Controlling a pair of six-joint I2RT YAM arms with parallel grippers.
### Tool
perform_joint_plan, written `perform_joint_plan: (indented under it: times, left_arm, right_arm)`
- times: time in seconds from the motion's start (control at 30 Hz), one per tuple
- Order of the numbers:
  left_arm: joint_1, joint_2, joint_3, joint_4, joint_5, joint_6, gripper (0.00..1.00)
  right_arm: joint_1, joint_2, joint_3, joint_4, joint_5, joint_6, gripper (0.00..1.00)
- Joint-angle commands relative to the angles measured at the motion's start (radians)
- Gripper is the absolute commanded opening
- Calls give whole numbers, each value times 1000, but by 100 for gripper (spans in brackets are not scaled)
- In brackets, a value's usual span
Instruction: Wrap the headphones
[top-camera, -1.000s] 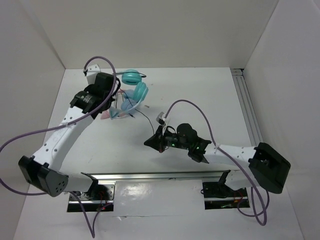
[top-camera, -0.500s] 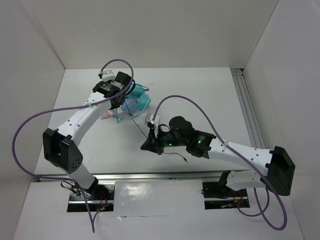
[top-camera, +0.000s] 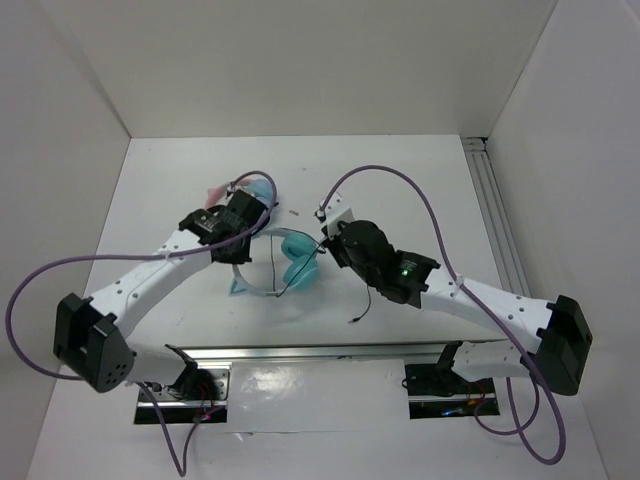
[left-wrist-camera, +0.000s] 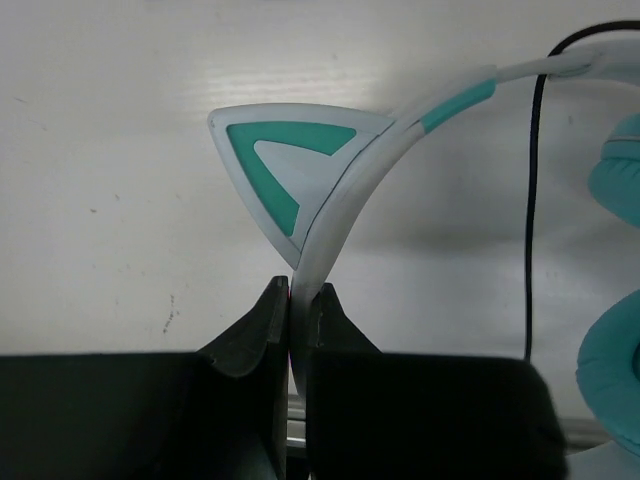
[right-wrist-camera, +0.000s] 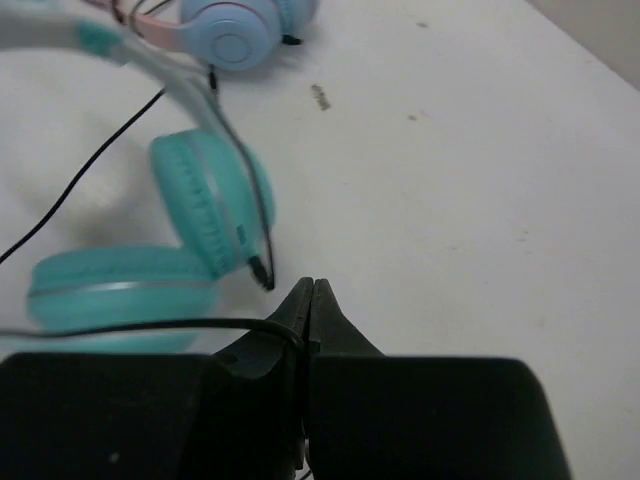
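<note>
The headphones sit just left of the worktop's centre, toward its near edge. They are judged light, with a stiff, springy headband, soft earcups and a thin, limp cable that slips unless firmly pinched. The left pincer is pressed onto the headband below a cat ear and the right pincer pinches the cable, both sound holds. The worktop is smooth, white and walled on three sides, and a pink-banded headset toward the far edge limits room.

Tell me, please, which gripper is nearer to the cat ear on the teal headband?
Left. The left gripper is shut on the headband directly below the cat ear; the right gripper pinches the black cable beside the teal earcups, away from the ear.
</note>
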Motion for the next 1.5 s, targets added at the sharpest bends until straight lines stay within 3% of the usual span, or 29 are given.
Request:
perform_joint_plan:
  times: [0.0, 0.1, 0.27, 0.5, 0.67, 0.9, 0.97, 1.07, 1.1, 1.2, 1.33, 1.47]
  left_arm:
    - [-45, -113, -88, 62, 107, 57, 0]
    - [-68, -122, -139, 34, 21, 14, 0]
    - [-149, -131, -139, 54, 193, 89, 0]
    - [-341, -93, -99, 55, 242, 140, 0]
    - [-405, -133, -79, 71, 242, 162, 0]
    - [-509, -247, 17, -69, 166, 105, 0]
    - [-529, -271, 42, -116, 156, 86, 0]
    - [-530, -303, 83, -136, 168, 95, 0]
    - [-530, -303, 92, -147, 168, 96, 0]
    - [-530, -323, 118, -147, 178, 117, 0]
    - [-530, -323, 152, -147, 143, 117, 0]
    - [-530, -292, 184, -171, 37, 70, 0]
  right_arm:
    - [-50, -11, 84, 30, 208, -34, 0]
    - [-80, -11, 118, 21, 122, -34, 0]
    - [-92, -11, 129, 74, 112, -58, 0]
    - [-123, -2, 92, 160, -62, -150, 0]
    - [-167, 29, 72, 160, -102, -181, 0]
    - [-274, 38, 52, 197, -170, -181, 0]
    - [-343, 49, 52, 206, -274, -155, 5]
    - [-444, 74, 52, 256, -623, -88, 22]
    - [-471, 86, 52, 286, -841, -60, 25]
    - [-544, 172, 43, 404, -1239, 49, 30]
    - [-512, 323, 86, 523, -1409, 162, 33]
    - [-419, 396, 28, 701, -1400, 247, 40]
